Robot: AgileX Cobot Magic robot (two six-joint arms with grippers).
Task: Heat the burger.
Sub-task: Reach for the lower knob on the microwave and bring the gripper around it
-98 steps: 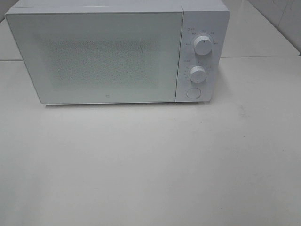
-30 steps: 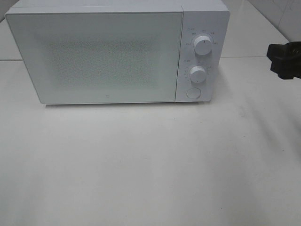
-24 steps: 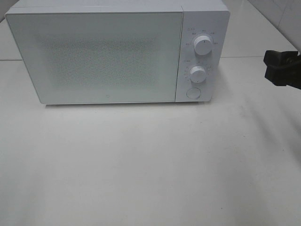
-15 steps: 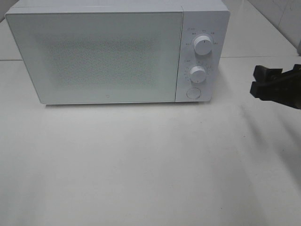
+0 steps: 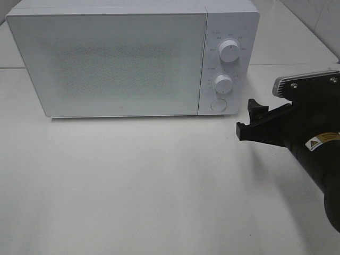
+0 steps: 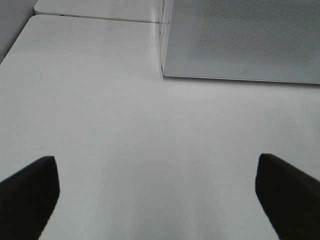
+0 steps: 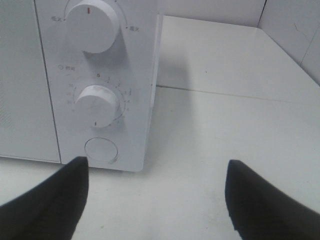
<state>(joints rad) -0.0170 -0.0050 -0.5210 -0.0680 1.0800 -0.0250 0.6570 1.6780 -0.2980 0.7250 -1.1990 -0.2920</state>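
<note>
Your right tool [image 5: 248, 118] spread, low over the table [image 5: 133, 186], near the round button [image 5: 218, 105] of the microwave [image 5: 234, 21], door [image 5: 117, 64] shut, your left tool [image 6: 160, 195] spread wide above the table.

The shut door [image 5: 106, 64] of the microwave [image 5: 138, 61] bars its inside; open table [image 5: 149, 186] stretches before it

microwave oven [image 5: 133, 58]: one is counted | rotary knobs: two are counted, the upper knob [image 5: 229, 51] and the lower knob [image 5: 223, 84] | round push button [image 5: 218, 105]: one is counted | grippers: two are counted, the right gripper [image 5: 246, 117] and the left gripper [image 6: 157, 180] | white table [image 5: 149, 186]: one is counted | yellow warning label [image 5: 321, 139]: one is seen
</note>
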